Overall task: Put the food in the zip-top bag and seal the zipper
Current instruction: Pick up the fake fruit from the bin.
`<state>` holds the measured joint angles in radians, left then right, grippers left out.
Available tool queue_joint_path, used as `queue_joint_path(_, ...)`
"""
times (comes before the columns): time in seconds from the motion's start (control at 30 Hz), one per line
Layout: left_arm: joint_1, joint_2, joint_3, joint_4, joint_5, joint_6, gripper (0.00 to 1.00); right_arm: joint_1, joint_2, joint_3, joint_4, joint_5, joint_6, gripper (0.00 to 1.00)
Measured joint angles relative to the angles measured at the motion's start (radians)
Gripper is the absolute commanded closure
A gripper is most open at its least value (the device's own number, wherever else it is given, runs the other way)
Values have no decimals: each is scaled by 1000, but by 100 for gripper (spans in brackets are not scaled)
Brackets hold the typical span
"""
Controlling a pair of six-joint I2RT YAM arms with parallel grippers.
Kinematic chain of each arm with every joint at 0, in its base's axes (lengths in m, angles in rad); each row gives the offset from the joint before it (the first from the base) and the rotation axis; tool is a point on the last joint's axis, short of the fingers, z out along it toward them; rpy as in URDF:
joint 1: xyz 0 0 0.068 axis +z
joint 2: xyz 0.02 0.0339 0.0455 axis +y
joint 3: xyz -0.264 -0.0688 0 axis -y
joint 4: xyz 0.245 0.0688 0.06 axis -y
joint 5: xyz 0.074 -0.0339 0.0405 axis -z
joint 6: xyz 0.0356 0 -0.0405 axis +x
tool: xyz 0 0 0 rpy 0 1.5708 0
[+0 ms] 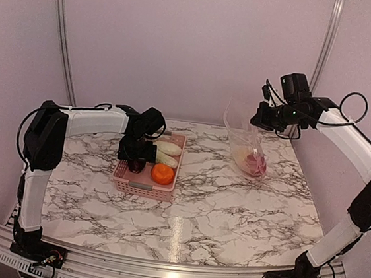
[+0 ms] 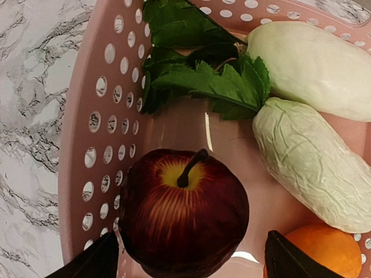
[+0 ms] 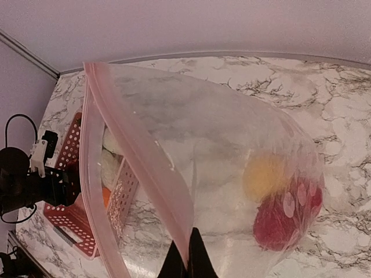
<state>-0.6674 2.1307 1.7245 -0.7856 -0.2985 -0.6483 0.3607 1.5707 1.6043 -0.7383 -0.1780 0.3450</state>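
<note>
Dark red apple (image 2: 182, 214) inside open left hand (image 2: 191, 259), in pink basket (image 2: 87, 145), right hand (image 3: 186, 259) pinching zip-top bag (image 3: 220, 145) rim.

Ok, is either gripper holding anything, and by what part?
Right gripper pinches the zip-top bag by its zipper edge at the mouth. Left gripper holds nothing: open, straddling the dark red apple.

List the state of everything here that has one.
Clear crinkly plastic zip-top bag: upright, holding yellow food and red food.
Pink zipper strip: unsealed, mouth open.
Right pincer: shut on bag rim.
Left pincer: open, astride dark red toy apple.
Pink perforated plastic basket: partly full.
</note>
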Motion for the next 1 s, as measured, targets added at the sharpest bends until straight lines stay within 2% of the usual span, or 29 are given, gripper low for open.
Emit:
queue_joint_path(0.37, 8, 87, 83, -5, -19, 2, 17, 1, 0, -18, 7, -19, 3, 100)
queue_joint_path(0.77, 9, 99, 92, -8, -25, 32, 38, 6, 0, -21, 9, -21, 8, 100)
queue_joint_path(1.0, 9, 78, 92, -11, -24, 51, 39, 14, 0, -21, 9, -21, 14, 100)
